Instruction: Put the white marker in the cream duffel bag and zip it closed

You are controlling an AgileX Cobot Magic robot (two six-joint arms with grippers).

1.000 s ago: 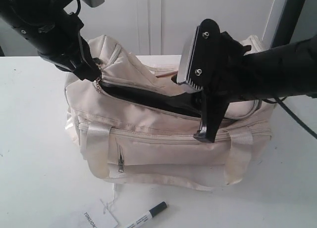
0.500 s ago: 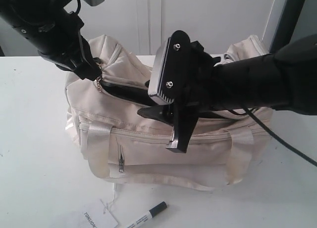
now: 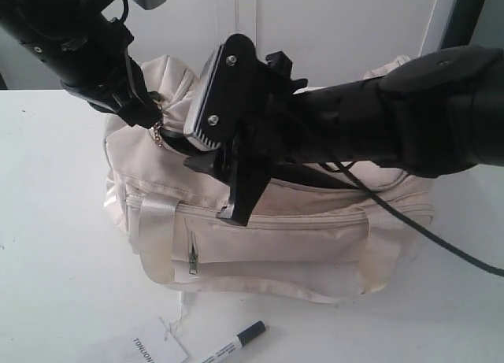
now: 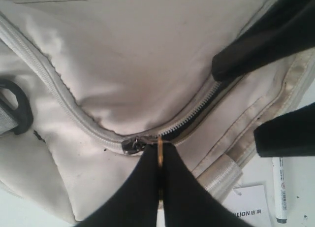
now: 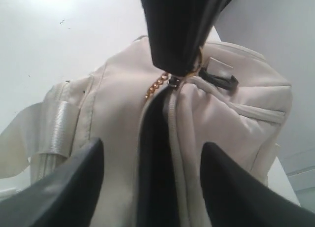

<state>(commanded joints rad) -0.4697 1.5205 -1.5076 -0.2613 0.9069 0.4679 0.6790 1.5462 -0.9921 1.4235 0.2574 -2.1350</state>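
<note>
The cream duffel bag [image 3: 268,237] stands on the white table, its top zipper parted and the dark lining [image 5: 152,163] showing. My left gripper [image 3: 150,115] is at the bag's left end, shut on the gold ring pull [image 4: 159,147] beside the slider. My right gripper [image 3: 224,182] reaches across the bag's top and is open; its fingers [image 5: 74,187] straddle the open zipper with nothing held. The white marker [image 3: 236,344] with its black cap lies on the table in front of the bag and also shows as the marker [image 4: 281,187] in the left wrist view.
A white paper tag [image 3: 153,350] with printed text lies just left of the marker, tied to the bag by a thin string. The front pocket zip pull [image 3: 193,257] hangs on the bag's near side. A white wall stands behind the table.
My right gripper has swept left along the bag's top, from near the right handle toward the left gripper. The left gripper and the marker have stayed put.
</note>
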